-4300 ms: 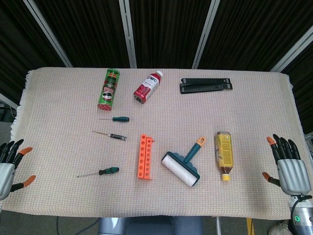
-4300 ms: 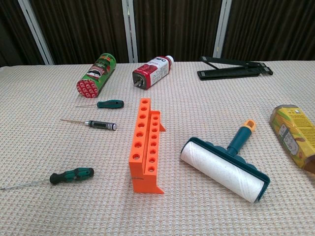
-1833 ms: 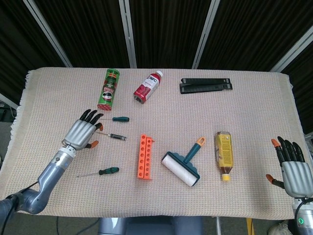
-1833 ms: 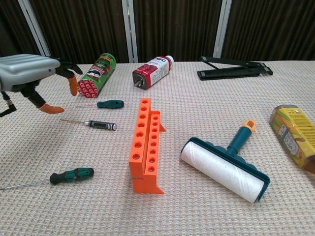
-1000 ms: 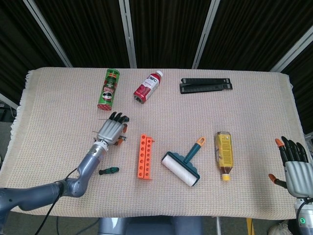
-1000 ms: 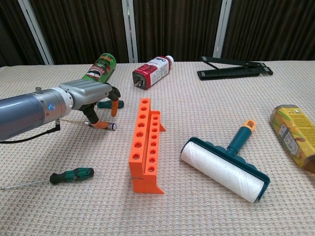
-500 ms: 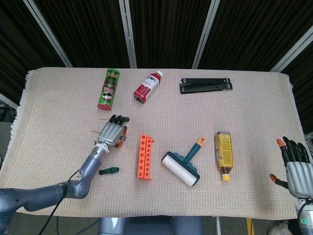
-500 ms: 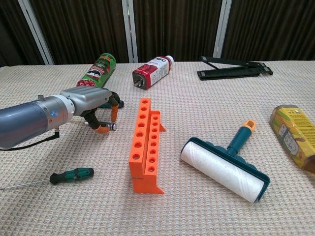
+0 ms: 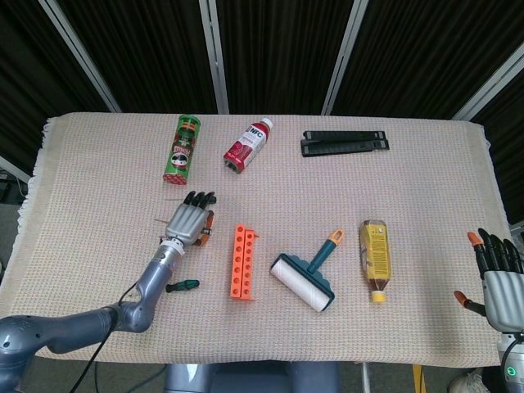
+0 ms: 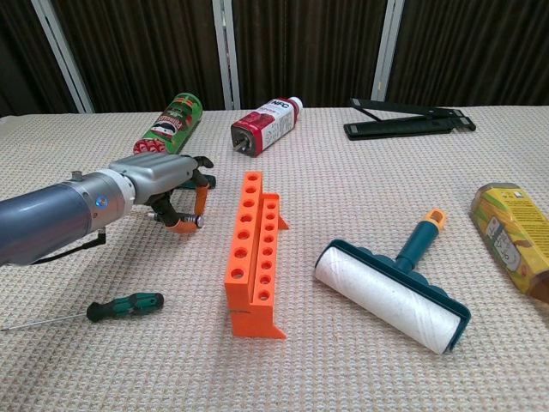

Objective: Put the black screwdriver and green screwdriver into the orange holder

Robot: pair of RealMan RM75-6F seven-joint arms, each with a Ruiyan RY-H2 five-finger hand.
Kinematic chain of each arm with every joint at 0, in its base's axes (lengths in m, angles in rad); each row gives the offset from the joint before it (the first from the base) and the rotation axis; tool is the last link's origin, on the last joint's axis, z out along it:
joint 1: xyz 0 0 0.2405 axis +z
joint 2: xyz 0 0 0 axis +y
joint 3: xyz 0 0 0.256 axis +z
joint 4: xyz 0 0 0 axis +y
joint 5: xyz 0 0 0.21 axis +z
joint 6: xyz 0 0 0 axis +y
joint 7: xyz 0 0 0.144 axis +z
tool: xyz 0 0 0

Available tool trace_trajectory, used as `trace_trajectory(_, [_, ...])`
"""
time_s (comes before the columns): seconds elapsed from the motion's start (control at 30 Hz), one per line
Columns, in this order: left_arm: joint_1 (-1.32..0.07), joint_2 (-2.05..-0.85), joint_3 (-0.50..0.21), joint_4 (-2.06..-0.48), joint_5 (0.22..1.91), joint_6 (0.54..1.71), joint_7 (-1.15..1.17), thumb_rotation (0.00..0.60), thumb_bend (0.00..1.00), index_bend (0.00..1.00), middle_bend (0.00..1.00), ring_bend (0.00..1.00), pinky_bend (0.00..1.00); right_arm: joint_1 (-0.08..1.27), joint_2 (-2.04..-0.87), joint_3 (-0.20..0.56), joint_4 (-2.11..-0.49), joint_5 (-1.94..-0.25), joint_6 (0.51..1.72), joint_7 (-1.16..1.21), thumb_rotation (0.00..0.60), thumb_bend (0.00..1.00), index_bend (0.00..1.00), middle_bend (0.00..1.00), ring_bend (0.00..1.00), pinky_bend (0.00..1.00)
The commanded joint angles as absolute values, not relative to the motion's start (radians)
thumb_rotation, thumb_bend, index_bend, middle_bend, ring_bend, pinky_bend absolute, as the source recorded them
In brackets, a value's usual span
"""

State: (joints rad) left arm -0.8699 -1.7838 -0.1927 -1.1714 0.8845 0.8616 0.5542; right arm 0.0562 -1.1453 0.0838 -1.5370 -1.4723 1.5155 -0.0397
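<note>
My left hand (image 9: 188,219) lies over the black screwdriver (image 10: 196,221), which still lies on the cloth; only its silver end and part of its thin shaft show. Thumb and a finger (image 10: 199,199) curl down around that end and pinch it. A dark green screwdriver (image 10: 207,179) peeks out just behind the hand. A second green screwdriver (image 9: 182,285) (image 10: 125,306), with a green and black handle, lies nearer the front edge. The orange holder (image 9: 242,262) (image 10: 254,253) stands just right of the hand, its holes facing up. My right hand (image 9: 498,277) hangs at the table's right edge, fingers spread, holding nothing.
A green crisp can (image 9: 183,147) (image 10: 171,124) and a red bottle (image 9: 249,146) (image 10: 266,124) lie at the back. A black folding stand (image 9: 344,142) is back right. A lint roller (image 9: 307,278) (image 10: 390,296) and a yellow bottle (image 9: 377,255) (image 10: 515,232) lie right of the holder.
My left hand came in from the left edge and settled on the black screwdriver; in the last half second its thumb and finger closed tighter. The right hand drifted slightly to the right.
</note>
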Motion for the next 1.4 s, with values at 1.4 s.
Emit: trace_trajectory(1.4, [-0.675,-1.479,-0.419,-1.714,1.135,0.924,-0.415,0.586,0.61,0.63,0.08,0.0,0.0,0.045,-1.157,0.088,-1.524,-1.49,1.545,-0.023,0.6,0.0,0.01,0.0,0.0,0.0])
